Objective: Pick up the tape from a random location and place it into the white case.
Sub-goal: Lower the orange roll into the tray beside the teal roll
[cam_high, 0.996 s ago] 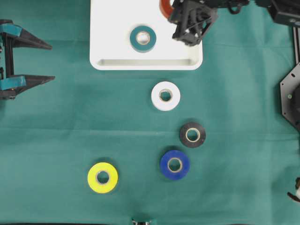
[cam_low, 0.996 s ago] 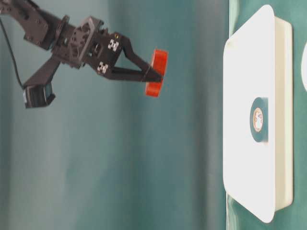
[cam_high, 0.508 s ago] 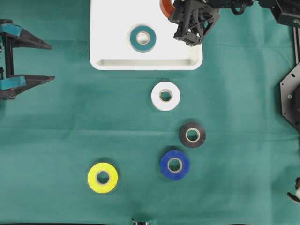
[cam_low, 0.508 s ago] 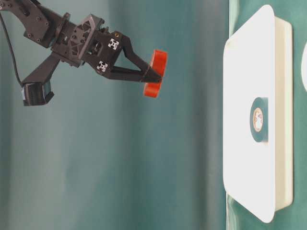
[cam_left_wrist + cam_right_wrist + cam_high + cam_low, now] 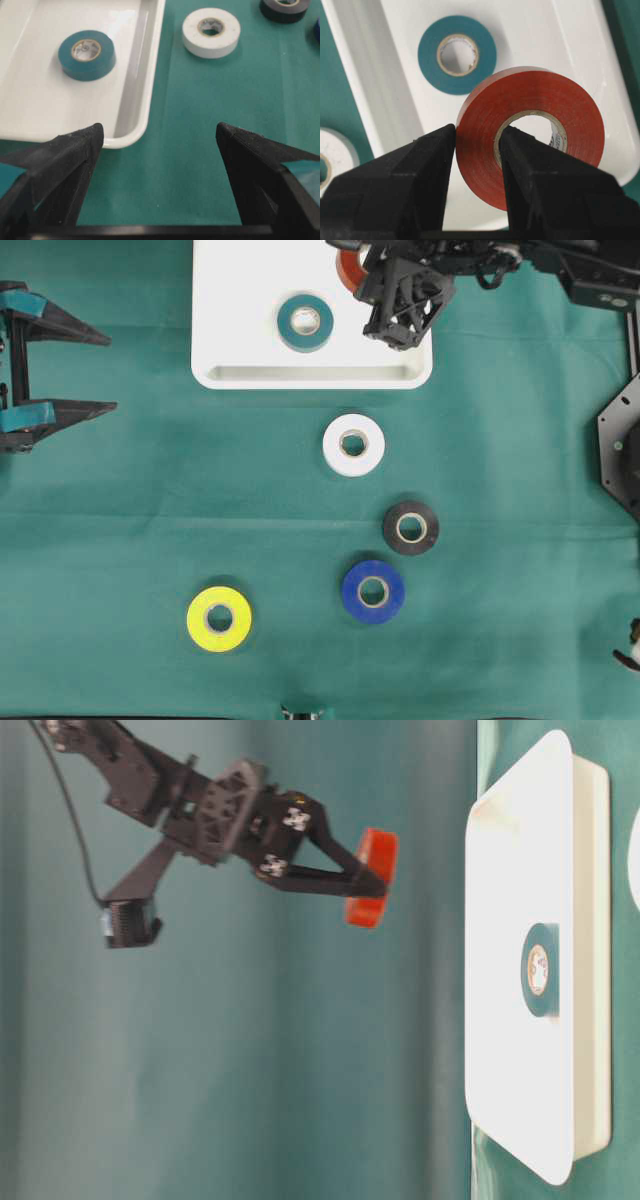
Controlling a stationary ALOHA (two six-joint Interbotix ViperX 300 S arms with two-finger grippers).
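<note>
Table [image 5: 120, 530]: green cloth cover, carrying everything below.

White case [image 5: 240, 280]: flat on the table at the far edge in the overhead view, long axis running left to right, with a narrow trough along its near rim.

My right tool [image 5: 477, 150]: clamped on the red tape [image 5: 530, 130], one finger through the core and one on the outer face. It hangs in the air over the case's right part (clear of the floor in the table-level view).

My left tool [image 5: 157, 137]: fingers wide apart, holding nothing, at the left edge of the table, well apart from the case.

Red tape: nearly flat in the grip, its hole facing roughly down.

Teal tape [image 5: 305, 322]: flat in the case, hole up.

Loose rolls on the cloth, all flat, hole up: white tape [image 5: 353, 444] just beside the case's near rim, yellow tape [image 5: 219, 618], blue tape [image 5: 373, 591], black tape [image 5: 410, 527].
</note>
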